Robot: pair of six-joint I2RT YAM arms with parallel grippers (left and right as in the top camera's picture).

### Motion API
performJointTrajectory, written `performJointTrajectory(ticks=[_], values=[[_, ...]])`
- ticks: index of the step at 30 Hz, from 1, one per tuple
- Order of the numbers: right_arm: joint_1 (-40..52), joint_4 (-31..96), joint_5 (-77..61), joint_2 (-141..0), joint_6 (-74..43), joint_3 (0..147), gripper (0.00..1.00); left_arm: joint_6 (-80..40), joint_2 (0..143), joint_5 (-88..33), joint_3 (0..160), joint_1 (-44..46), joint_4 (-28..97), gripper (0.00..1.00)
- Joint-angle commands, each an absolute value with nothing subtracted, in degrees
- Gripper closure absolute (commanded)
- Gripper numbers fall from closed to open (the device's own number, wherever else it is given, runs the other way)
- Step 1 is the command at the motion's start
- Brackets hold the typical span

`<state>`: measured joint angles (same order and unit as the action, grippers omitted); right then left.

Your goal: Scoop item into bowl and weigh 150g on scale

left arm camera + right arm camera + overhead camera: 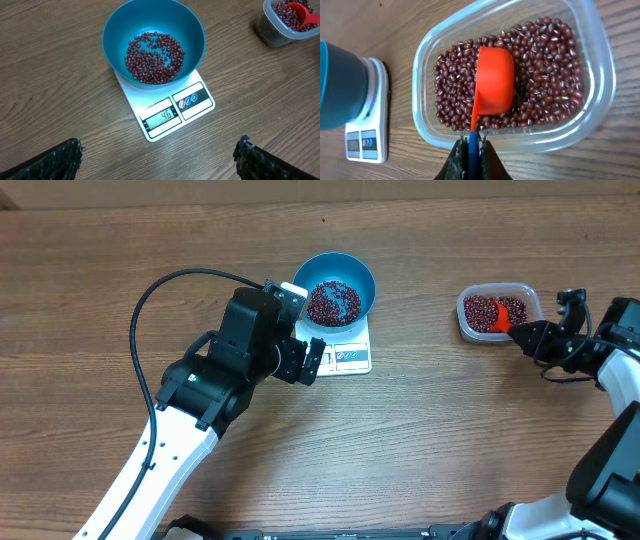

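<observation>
Scale (172, 106) display (161, 118) — 46, dark digits

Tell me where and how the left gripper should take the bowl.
Probably the rim of the bowl, from above, one finger inside and one outside. The round body looks too wide for the open left gripper, and the beans lie low, leaving the rim free.

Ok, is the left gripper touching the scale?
Apart. The left wrist view shows bare table between the open left gripper and the scale.

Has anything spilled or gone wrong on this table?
Nothing stands out. The beans lie inside the bowl, which sits upright on the scale, and inside the tub; none are scattered on the table.
</observation>
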<state>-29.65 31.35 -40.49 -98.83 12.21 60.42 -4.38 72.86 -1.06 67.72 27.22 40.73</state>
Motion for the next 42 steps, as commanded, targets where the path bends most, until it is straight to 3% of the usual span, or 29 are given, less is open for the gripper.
performJointTrajectory(ticks=[1,42], values=[[-30.4,32.1,-42.4,-99.8,8.3,60.0,0.96,-5.2,72.4,-1.5,68.0,26.9,40.5,0.0],[-36.3,33.3,-59.7,-103.7,4.5,60.0,0.96,-5.2,72.4,-1.5,68.0,26.9,40.5,0.0]])
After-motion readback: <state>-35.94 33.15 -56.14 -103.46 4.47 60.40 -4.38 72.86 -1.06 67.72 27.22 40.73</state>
